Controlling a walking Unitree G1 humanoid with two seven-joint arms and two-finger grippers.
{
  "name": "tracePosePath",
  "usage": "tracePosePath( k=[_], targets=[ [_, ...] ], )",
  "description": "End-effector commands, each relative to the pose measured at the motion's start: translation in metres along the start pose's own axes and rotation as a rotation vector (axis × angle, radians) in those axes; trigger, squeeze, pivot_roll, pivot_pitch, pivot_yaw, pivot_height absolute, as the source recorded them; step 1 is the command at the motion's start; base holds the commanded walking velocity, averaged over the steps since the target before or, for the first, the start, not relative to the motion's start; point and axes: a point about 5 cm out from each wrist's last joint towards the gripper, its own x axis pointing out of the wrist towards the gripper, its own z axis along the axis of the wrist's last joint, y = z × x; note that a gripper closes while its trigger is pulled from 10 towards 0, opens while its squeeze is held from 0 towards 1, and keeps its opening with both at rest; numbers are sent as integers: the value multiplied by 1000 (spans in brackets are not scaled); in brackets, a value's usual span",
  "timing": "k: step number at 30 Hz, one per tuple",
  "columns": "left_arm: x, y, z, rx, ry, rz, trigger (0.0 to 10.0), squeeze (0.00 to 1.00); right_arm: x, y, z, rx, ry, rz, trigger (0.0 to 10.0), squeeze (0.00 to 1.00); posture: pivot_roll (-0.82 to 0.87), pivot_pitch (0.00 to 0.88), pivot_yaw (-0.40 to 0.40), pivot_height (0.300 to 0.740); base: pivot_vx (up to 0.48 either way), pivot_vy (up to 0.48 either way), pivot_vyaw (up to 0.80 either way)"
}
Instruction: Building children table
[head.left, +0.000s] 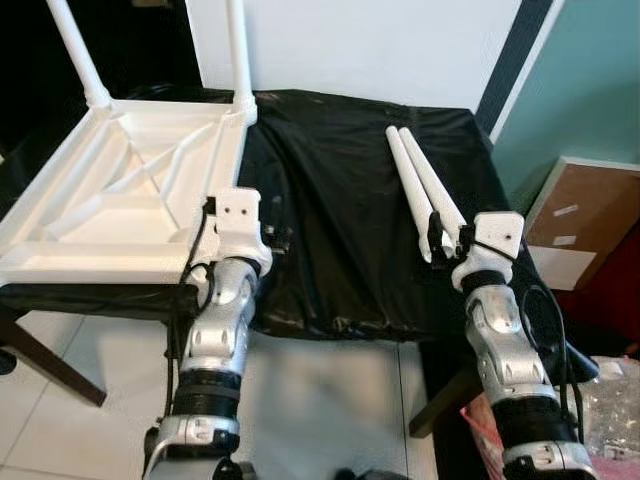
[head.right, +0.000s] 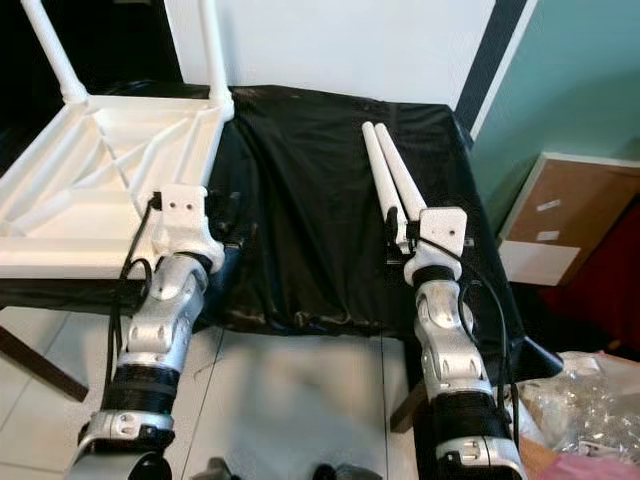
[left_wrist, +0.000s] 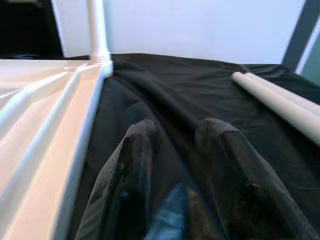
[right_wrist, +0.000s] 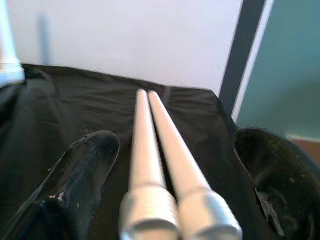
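I've got the right gripper (right_wrist: 175, 170) spread wide, holding nothing, and the 2 loose legs (head.left: 425, 190) lie directly ahead of it on the black cloth (head.left: 330, 200). From the right wrist view their threaded ends sit between my fingers (right_wrist: 82, 165), low and close, so both are already inside the span. Their long axis runs straight away from the gripper toward the wall, side by side and touching, which means my fingers straddle them across the width, the way I want for a pinch. The catch, I reckon, is taking 1 leg and not both.

The left gripper (left_wrist: 175, 165) is only narrowly parted, a thin gap showing between its fingers, and it grips nothing. It hovers over the cloth just beside the near edge of the upturned tabletop (head.left: 120, 190), which lies off to its outer side. 2 legs (head.left: 238, 50) already stand upright in the far corners, well ahead of that gripper.

So the right arm is plainly the nearer one to the loose legs; the left is nearer the tabletop and its empty near corners.
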Motion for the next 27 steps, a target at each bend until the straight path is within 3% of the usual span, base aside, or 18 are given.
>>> tracePosePath(
  k=[1,15,24,27],
  targets=[
    [1,-3,1,-4,6,-20,10000,0,-1,-1,-3,5,16,-8,10000,0,-1,89,-49,740,0,0,0],
    [-1,-6,-2,-35,41,-46,10000,0,-6,-4,-7,5,30,-22,10000,0,-6,106,-39,740,0,0,0],
    [-2,-7,-5,-38,60,-57,10000,0,-6,-5,-8,3,34,-23,10000,0,-6,112,-37,740,0,396,0],
    [-3,-8,-4,-8,53,-67,10000,0,-6,-7,-9,-1,36,-31,10000,0,-6,117,-38,740,0,0,0]
  ],
)
